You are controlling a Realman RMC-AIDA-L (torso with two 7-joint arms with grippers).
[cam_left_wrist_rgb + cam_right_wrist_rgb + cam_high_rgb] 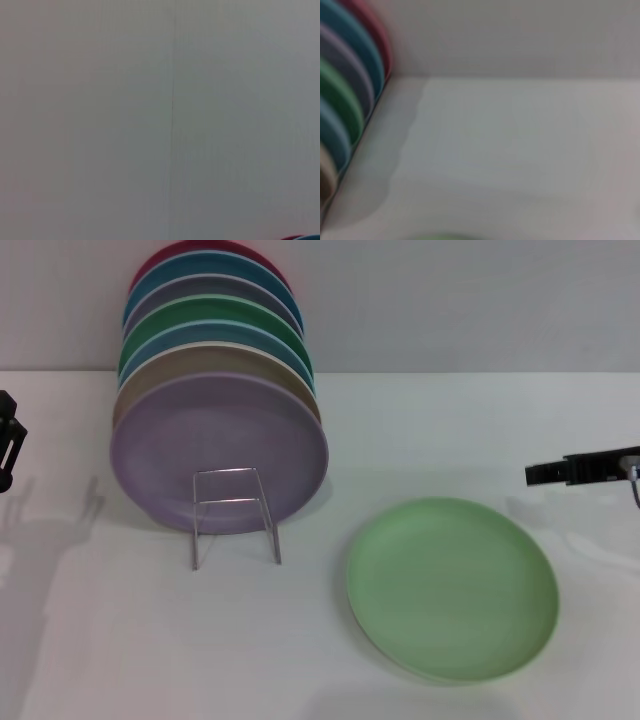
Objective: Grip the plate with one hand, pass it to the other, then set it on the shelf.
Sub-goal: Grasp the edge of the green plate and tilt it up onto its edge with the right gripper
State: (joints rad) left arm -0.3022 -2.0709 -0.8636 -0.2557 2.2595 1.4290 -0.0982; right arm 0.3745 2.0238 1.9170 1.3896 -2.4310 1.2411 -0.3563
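The light mint-green plate (452, 587) lies flat on the white table at the front right. A sliver of it shows in the right wrist view (440, 236). The silver wire rack (235, 512) stands at the left centre, its front loops bare, with several coloured plates upright behind them. The lilac plate (218, 452) is the front one. My right gripper (575, 471) hangs at the right edge, above and to the right of the mint plate, apart from it. My left gripper (8, 440) is at the far left edge, well away from the rack.
The stack of upright plates (212, 335) leans back toward the wall behind the rack; it also shows in the right wrist view (347, 95). The white table (120, 640) runs to the pale wall (450, 300). The left wrist view shows mostly wall.
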